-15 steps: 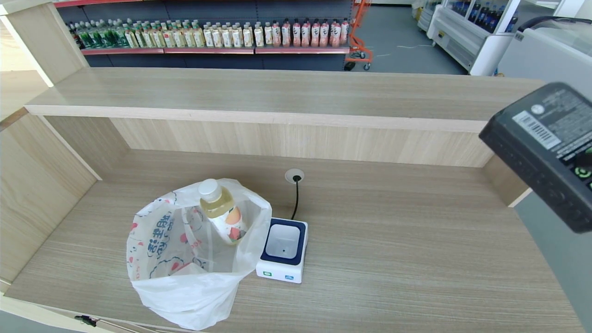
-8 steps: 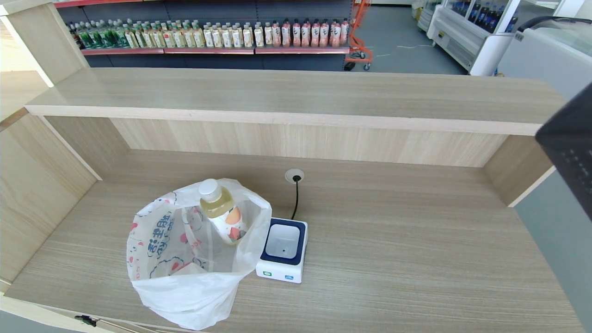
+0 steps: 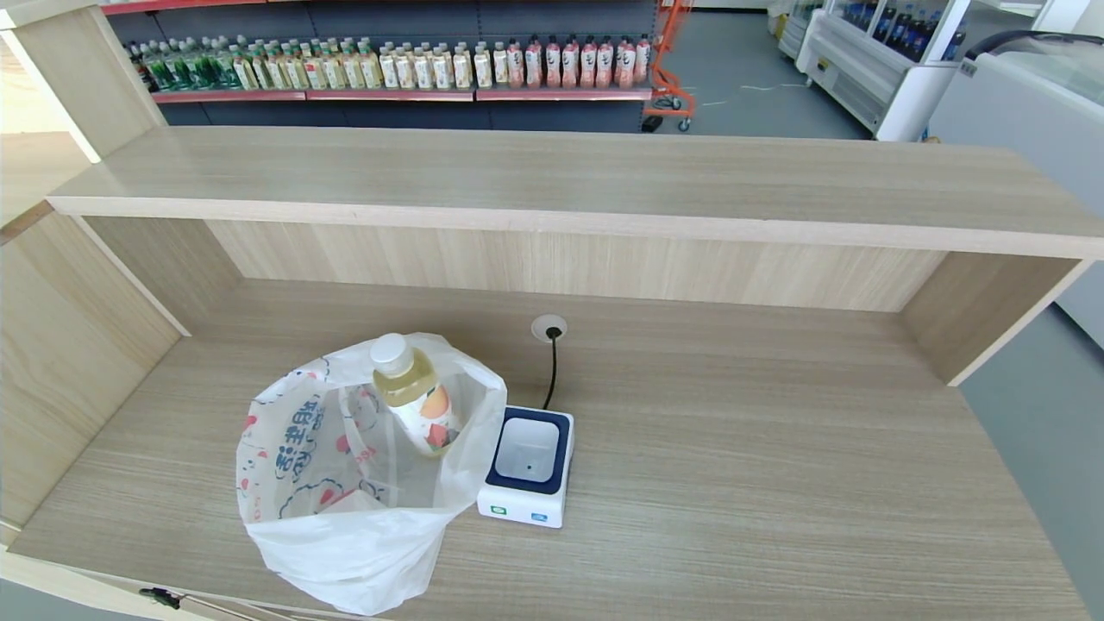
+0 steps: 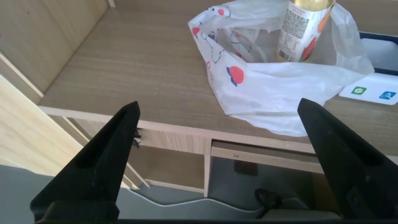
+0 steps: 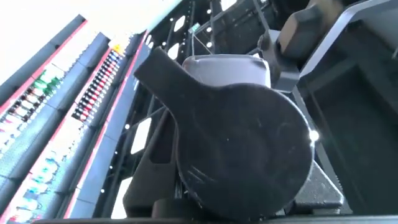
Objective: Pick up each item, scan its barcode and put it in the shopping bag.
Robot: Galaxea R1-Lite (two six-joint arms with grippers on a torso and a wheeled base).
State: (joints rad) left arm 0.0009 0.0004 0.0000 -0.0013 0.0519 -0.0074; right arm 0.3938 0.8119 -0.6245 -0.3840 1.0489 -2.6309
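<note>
Left gripper (image 4: 219, 107) hangs off the counter's (image 3: 733, 474) near edge, fingers (image 4: 112, 155) spread wide, clamping nothing. The shopping bag (image 3: 285, 466) lies beyond them, well apart. In it is the bottle (image 3: 414, 405), base veiled by plastic, left of the scanner (image 3: 528, 466). A dark round shape (image 5: 242, 149) blocks the right wrist view, most likely a thing held in the right gripper

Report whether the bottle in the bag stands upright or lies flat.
Upright, slightly tilted: the bottle stands inside the open shopping bag, its cap on top.
</note>
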